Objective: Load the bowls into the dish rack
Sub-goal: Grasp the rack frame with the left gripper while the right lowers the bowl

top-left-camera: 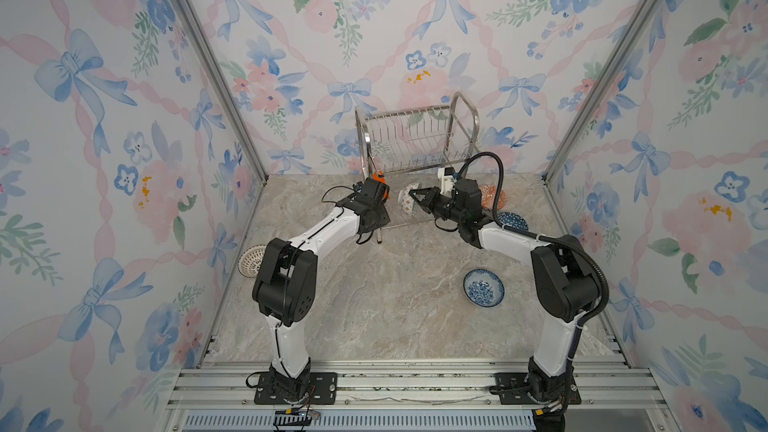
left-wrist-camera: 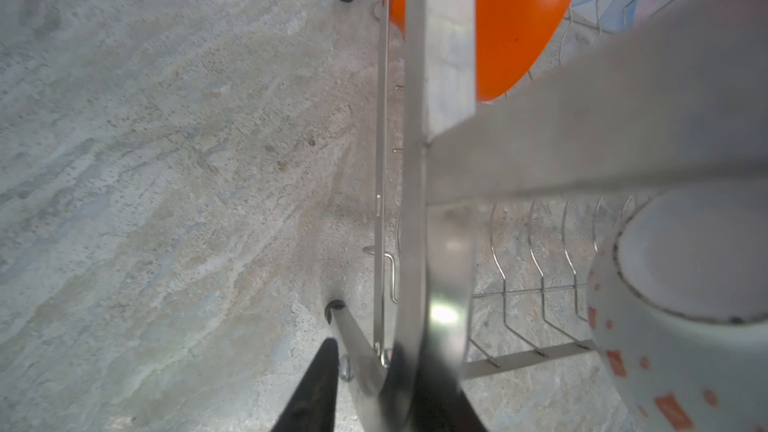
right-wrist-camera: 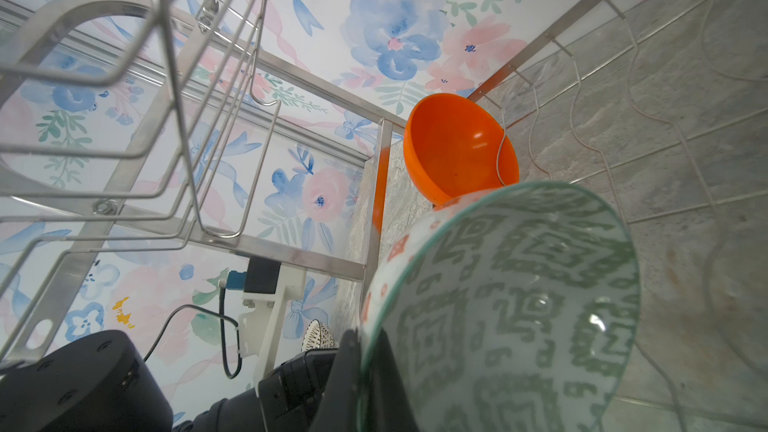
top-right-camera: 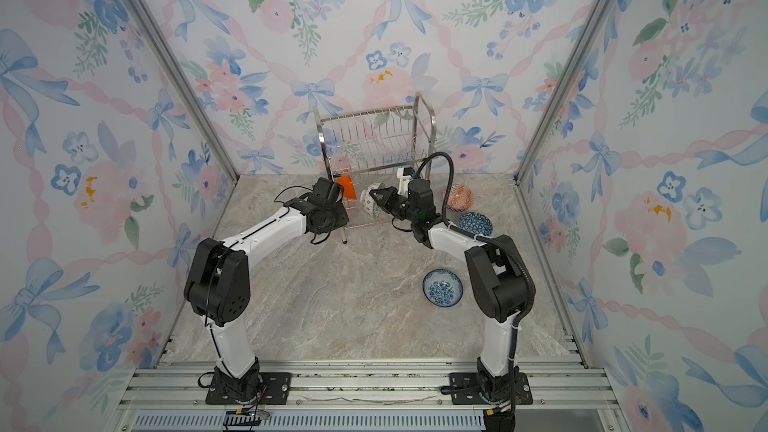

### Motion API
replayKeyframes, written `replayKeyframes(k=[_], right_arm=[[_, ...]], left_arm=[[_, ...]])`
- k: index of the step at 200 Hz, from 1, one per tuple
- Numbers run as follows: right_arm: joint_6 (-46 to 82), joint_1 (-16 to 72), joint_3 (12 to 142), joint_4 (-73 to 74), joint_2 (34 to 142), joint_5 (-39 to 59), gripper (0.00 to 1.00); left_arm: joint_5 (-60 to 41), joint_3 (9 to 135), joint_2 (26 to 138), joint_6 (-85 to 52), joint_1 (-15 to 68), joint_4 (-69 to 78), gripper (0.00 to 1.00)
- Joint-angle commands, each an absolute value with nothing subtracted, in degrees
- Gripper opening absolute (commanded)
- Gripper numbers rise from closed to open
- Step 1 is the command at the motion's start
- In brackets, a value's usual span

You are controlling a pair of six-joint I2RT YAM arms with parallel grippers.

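Two bowls are in the lower tier of the rack (top-left-camera: 415, 139): an orange bowl (right-wrist-camera: 453, 147) on edge and, beside it, a green bowl (right-wrist-camera: 519, 305) clamped by its rim in the right gripper (top-left-camera: 415, 201). The left gripper (left-wrist-camera: 374, 371), narrowly parted, seems to pinch the rack's side frame.

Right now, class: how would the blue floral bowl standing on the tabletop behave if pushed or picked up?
The blue floral bowl looks glazed and glossy, so it is probably stiff, breakable and slippery at the rim. It sits upright on a smooth tabletop, so a push would likely slide it rather than tip it.
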State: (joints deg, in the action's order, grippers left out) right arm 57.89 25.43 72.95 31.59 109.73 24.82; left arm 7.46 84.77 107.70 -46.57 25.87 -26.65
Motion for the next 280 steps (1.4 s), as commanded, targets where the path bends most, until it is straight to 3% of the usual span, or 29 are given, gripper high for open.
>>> replayKeyframes(k=[1, 29, 66, 141, 280], right_arm=[[57.6, 25.1, 73.8, 33.9, 108.0, 24.0, 0.00], [58.1, 25.6, 73.6, 34.5, 108.0, 23.3, 0.00], [59.1, 26.8, 73.7, 34.3, 108.3, 21.6, 0.00], [61.1, 28.9, 76.1, 33.8, 111.2, 17.9, 0.00], [64.5, 27.6, 81.8, 41.0, 120.5, 21.2, 0.00]], left_arm=[[7.9, 84.0, 108.1, -45.9, 26.0, -27.8, 0.22], [6.8, 81.7, 107.2, -44.7, 25.8, -27.7, 0.09], [5.8, 79.5, 106.2, -42.5, 25.6, -27.7, 0.00], [4.8, 75.9, 104.0, -36.1, 25.2, -27.8, 0.00], [3.6, 73.2, 102.1, -30.3, 23.8, -29.8, 0.00]])
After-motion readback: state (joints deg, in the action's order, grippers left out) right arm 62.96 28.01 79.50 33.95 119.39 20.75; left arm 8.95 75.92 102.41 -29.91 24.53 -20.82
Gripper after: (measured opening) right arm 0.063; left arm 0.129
